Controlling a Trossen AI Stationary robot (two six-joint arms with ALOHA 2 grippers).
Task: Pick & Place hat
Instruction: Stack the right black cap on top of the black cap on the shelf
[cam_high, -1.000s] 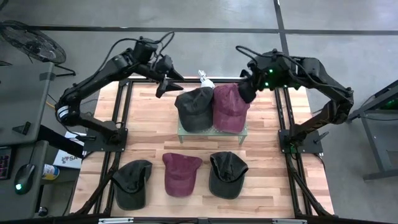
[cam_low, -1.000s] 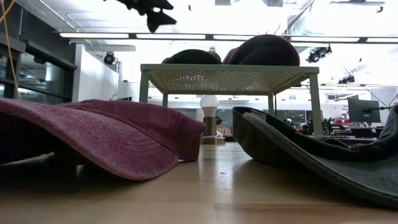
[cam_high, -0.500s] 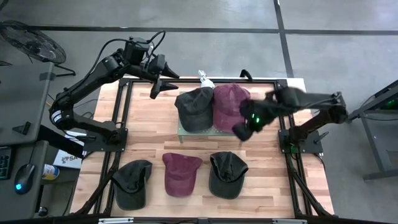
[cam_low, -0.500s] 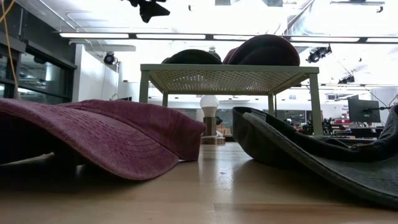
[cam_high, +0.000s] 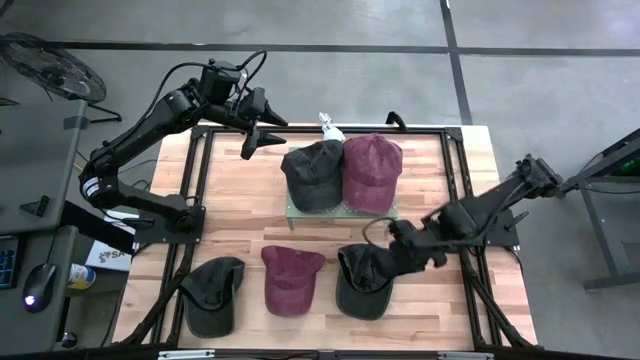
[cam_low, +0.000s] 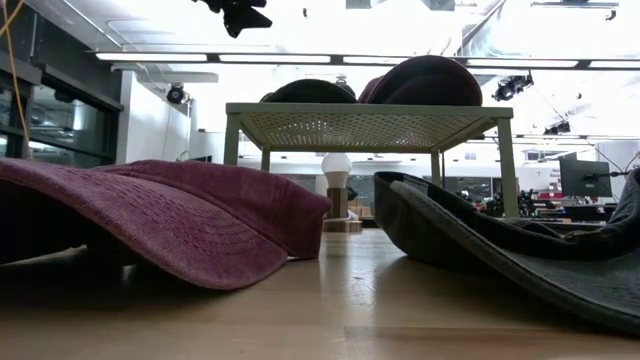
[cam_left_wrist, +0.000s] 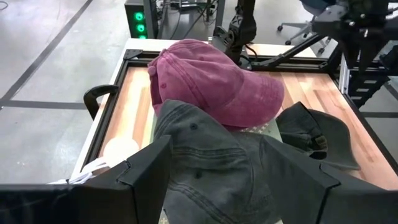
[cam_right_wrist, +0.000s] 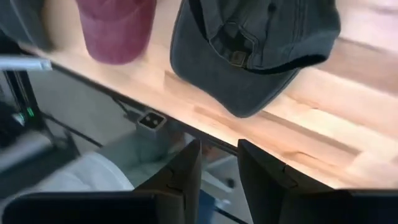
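Right gripper (cam_high: 375, 262) — fingers narrowly parted, empty — above dark cap (cam_high: 362, 283) on table (cam_high: 440, 205).

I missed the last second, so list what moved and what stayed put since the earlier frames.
The right gripper left the maroon hat on the rack, swung across the table and is now at the right-hand dark hat in the front row, holding nothing. The left gripper drew back slightly, beside the rack. All five hats stayed where they were.
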